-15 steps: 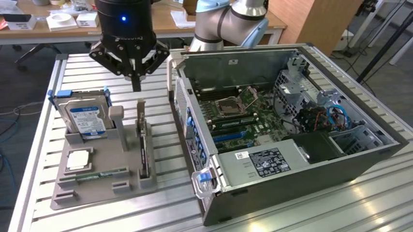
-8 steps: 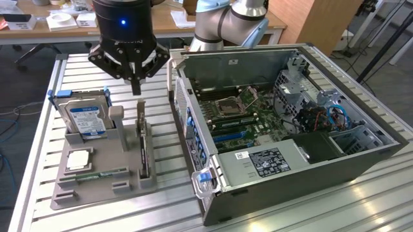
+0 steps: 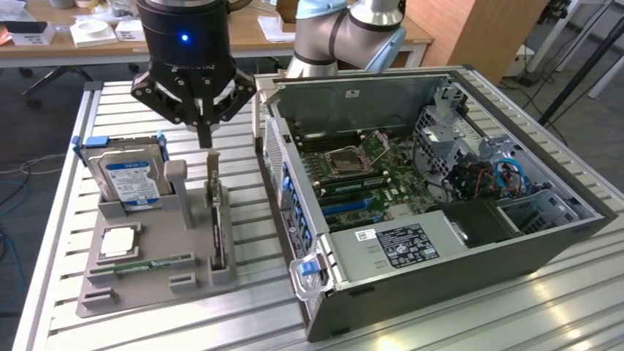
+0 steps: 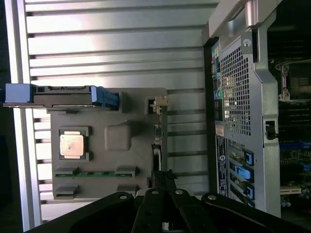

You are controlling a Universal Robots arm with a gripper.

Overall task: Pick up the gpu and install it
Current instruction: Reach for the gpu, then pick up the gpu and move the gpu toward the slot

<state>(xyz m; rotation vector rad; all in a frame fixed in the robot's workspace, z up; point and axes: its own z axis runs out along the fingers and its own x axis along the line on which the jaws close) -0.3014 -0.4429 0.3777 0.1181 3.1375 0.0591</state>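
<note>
The gripper (image 3: 206, 143) hangs straight down over the grey holder (image 3: 156, 281), its two fingers (image 3: 204, 128) drawn together into one narrow dark stem. Their tips hang just above the top edge of the gpu (image 3: 215, 212) at the card's far end, and they hold nothing. The gpu stands on its long edge, upright, in a slot along the side of the holder that faces the computer case (image 3: 546, 245), and its lower edge sits down in the slot. In the wrist view the card is seen edge-on as a thin dark line running along that same side of the holder, with the closed fingertips right over one end of it.

On the rest of the holder, a hard drive (image 3: 131, 179) with a blue label stands upright in blue rails at the far corner on the exterior view's left. A square processor chip (image 3: 117, 241) lies flat in a pocket near the holder's left edge, and a narrow green memory stick (image 3: 151, 264) lies just beside it toward the near edge. A grey upright post (image 3: 177, 183) rises between the hard drive and the gpu.

The holder rests on the slatted metal table (image 3: 487, 322) toward the edge at the exterior view's left. The computer case lies on its side just beside the holder on the exterior view's right, open at the top, with its motherboard (image 3: 361, 175) and power supply (image 3: 400, 245) showing
</note>
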